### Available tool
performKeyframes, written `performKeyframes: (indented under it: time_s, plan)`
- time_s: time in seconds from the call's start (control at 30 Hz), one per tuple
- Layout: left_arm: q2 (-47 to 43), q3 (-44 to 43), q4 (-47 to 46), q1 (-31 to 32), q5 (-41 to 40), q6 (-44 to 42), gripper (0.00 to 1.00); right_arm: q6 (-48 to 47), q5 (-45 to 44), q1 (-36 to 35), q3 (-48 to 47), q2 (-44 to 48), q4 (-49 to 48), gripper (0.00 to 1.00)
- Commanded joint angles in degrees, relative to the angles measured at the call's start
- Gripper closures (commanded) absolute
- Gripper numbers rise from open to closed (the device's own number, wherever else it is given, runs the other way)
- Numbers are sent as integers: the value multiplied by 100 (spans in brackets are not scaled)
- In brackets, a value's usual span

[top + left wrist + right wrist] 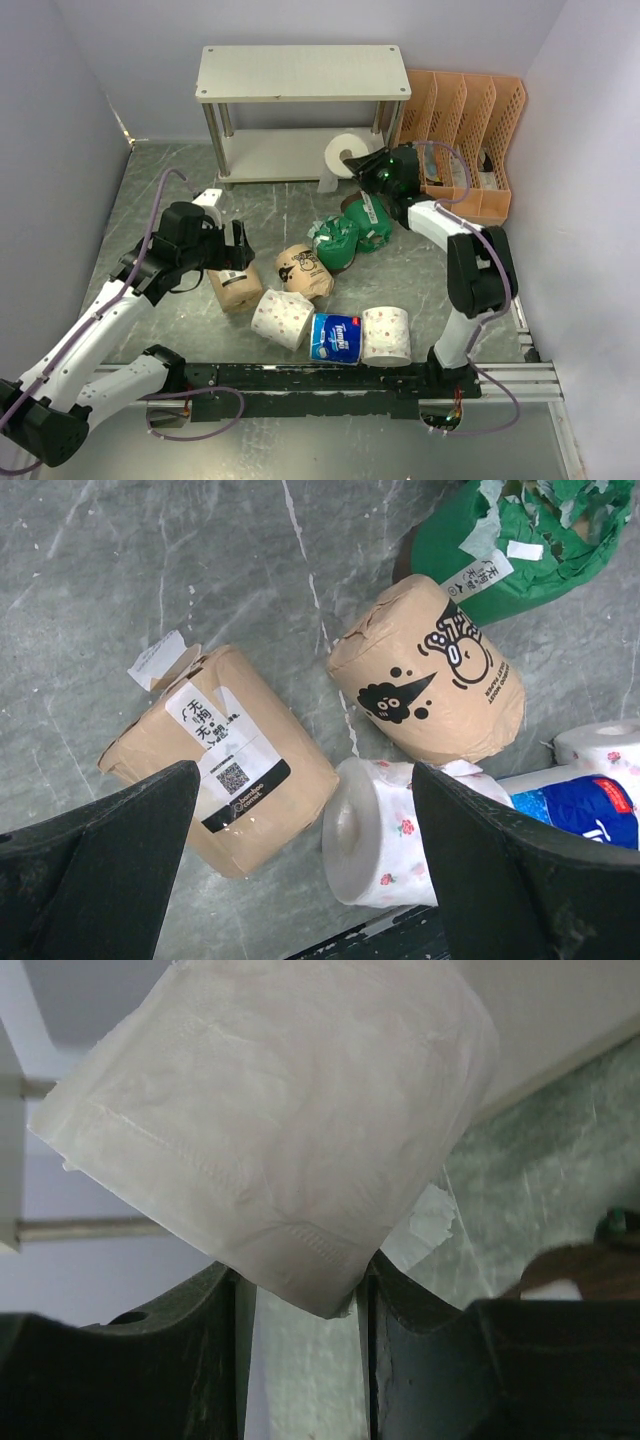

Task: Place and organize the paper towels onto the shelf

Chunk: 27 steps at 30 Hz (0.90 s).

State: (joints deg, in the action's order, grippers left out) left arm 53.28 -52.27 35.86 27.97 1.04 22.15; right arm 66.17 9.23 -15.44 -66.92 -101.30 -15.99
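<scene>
From above, the right claw holds a white roll at the right end of the lower board of the shelf, so this arm is nearer; the left claw hangs over a brown roll on the bench. Left wrist view: its fingers stand wide apart. Right wrist view: the fingers clamp the roll's lower corner.

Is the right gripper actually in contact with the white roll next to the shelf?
Touching. The right wrist view shows the lower edge of the white roll pinched in the right gripper, pressed against both fingers with no gap on either side.
</scene>
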Motion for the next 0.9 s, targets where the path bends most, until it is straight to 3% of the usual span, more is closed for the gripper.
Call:
performKeyframes:
  time_s: [0.0, 0.33, 0.7, 0.87]
  plan:
    - [63, -64, 8, 31, -168, 58, 1, 1006, 78, 200, -411, -422, -1623, 100]
    - [80, -80, 59, 31, -335, 96, 1, 2632, 167, 353, -1343, -1904, -2418, 100]
    - [145, -88, 79, 33, -424, 123, 1, 2390, -202, 441, -1805, -1565, -619, 100]
    - [168, -90, 79, 33, -412, 123, 1, 2558, 40, 557, -1673, -1583, -651, 100]
